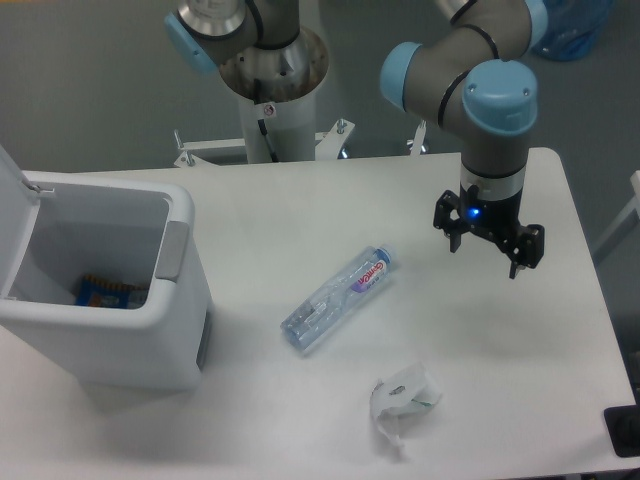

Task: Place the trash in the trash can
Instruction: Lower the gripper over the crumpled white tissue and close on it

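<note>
Pre-grasp stage, by the look of it: nothing is held and both trash pieces lie on the tabletop (300, 210).

End effector (488, 243) hangs over the right side of the tabletop, fingers spread wide and pointing down, with nothing between them. It sits right of the bottle and well apart from it; height above the surface is hard to judge from this view.

Water bottle (340, 299): clear, crushed, lying on its side mid-table on a diagonal, cap end up-right toward the arm, red-lettered label near that end. Crumpled wrapper (403, 394): white with green marks, near the front edge, below and right of the bottle, apart from it.

Trash can (110, 290) is at the left, lid flipped up, opening clear to the camera. A blue-and-orange snack packet (107, 291) already lies in its bottom.

Next move, as a judgement: shift left over the bottle, rotate the wrist so the fingers straddle the body across its long axis, descend, close. The bottle is the nearer target. Risk: thin crushed plastic may roll or buckle under the squeeze. The wrapper follows, and being flat and light, it needs a low pinch.
</note>
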Robot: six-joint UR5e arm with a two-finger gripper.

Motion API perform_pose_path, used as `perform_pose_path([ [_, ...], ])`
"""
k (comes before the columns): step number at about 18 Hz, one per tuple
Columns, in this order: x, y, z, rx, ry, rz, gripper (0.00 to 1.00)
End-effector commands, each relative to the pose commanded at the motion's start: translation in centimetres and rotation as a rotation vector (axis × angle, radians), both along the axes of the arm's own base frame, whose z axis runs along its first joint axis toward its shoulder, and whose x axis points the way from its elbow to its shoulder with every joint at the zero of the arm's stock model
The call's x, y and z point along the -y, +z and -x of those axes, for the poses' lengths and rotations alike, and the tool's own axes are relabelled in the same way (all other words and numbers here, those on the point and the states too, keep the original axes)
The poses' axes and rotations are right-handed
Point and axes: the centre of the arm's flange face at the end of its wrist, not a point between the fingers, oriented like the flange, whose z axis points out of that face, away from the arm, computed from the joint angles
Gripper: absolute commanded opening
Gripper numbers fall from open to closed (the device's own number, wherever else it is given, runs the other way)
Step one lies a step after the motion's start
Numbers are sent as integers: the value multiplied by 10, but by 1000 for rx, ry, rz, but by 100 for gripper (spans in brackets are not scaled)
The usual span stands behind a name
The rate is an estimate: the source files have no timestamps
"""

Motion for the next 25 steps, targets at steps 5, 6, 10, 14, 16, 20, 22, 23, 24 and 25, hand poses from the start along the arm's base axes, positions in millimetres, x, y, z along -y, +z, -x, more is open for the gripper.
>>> perform_pose_path([
  [5, -3, -11, 0, 15, 0, -1, 100],
  [6, -6, -18, 1, 11, -4, -6, 100],
  [10, -19, -34, 5, 24, 3, -82, 100],
  [14, -47, -52, -1, 104, 85, -164, 100],
  [16, -71, -50, -4, 109, 123, -183, 100],
  [20, -124, -62, -2, 136, 217, -218, 100],
  [22, -152, -75, 0, 165, 326, -239, 100],
  [23, -165, -78, 2, 170, 358, -251, 100],
  [24, -174, -81, 2, 173, 366, -256, 100],
  [25, -180, -86, 0, 177, 361, -252, 100],
])
